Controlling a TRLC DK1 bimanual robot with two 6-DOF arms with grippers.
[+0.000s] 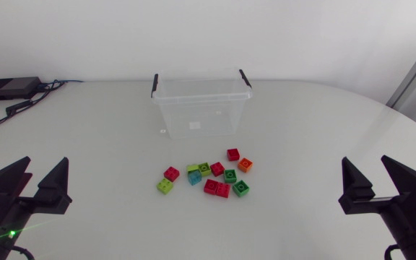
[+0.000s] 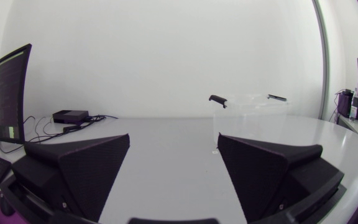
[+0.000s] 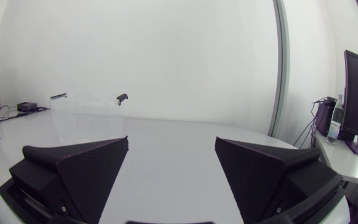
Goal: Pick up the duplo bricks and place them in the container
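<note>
left jaws released, wide apart, near-left above the surface (image 1: pixel 92 137). duplo bricks (image 1: pixel 209 178) sit in a loose cluster mid-surface, all on the surface, just near of the clear container (image 1: pixel 215 115). right jaws released, wide apart, near-right.

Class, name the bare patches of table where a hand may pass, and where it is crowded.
Bare: the table between left end effector and bricks; between bricks and right end effector; either side of the container. Crowded: the bricks cluster tightly just before the container.
</note>
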